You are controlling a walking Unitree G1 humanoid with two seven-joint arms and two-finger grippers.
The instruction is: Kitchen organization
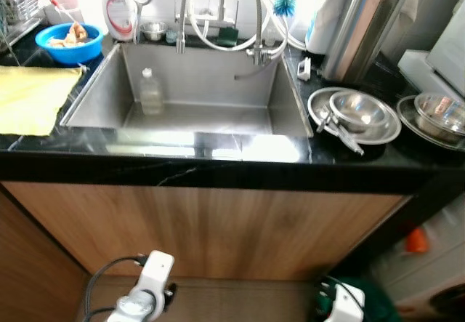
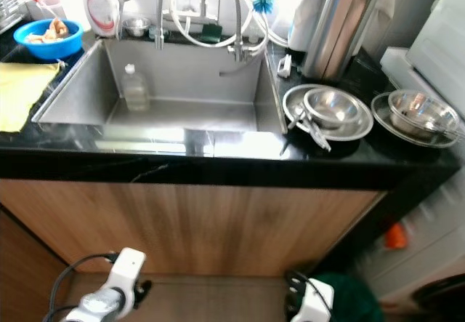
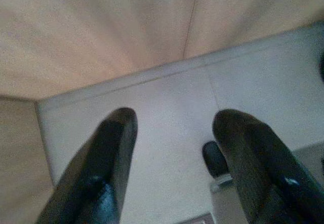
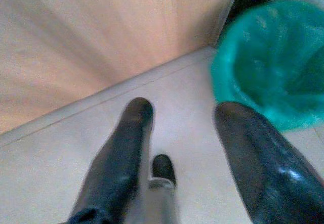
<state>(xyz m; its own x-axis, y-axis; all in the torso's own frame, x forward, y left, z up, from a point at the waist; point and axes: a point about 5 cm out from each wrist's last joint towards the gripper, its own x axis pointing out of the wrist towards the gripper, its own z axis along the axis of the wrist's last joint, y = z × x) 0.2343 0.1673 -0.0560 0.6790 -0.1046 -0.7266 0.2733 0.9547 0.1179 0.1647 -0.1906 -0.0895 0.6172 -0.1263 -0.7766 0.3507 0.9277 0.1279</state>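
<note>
Head views: robot faces the sink (image 1: 200, 82) set in the black desk (image 1: 218, 158), a clear bottle (image 1: 151, 91) standing inside it, a blue bowl (image 1: 69, 42) and yellow cloth (image 1: 33, 97) to its left, nested steel bowls (image 1: 356, 111) to its right. Left wrist view: left gripper (image 3: 174, 168) hangs low by the cabinet, fingers spread, empty. Right wrist view: right gripper (image 4: 185, 158) likewise apart and empty, near a green bin (image 4: 268, 62); judged pre-reach, next move needs an arm raised to desk height.
</note>
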